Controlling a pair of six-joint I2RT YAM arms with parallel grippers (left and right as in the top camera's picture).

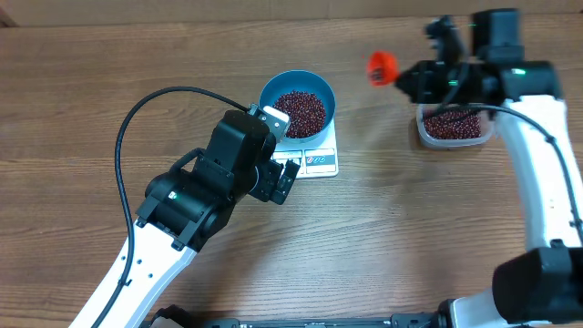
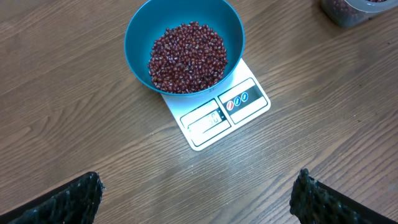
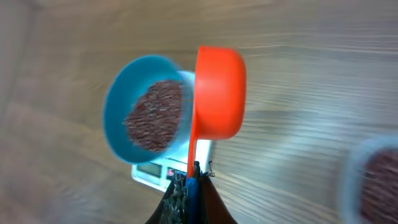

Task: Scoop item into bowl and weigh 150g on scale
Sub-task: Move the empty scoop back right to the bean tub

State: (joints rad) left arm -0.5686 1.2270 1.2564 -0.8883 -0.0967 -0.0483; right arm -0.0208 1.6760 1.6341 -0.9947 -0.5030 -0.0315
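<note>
My left claw (image 2: 199,180) hangs wide open and empty, just off the display end of the scale (image 2: 214,118). The light-blue bowl (image 2: 138,37) sits on the scale's back half with the red-brown beans (image 2: 186,56) piled inside. My right claw (image 3: 189,185) is clamped on the orange scoop (image 3: 219,93) handle, off to the scale's right, beside the clear tub (image 1: 453,125) of beans.

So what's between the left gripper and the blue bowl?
Left wrist view: bare table, then the scale, lie between left gripper and bowl.
</note>
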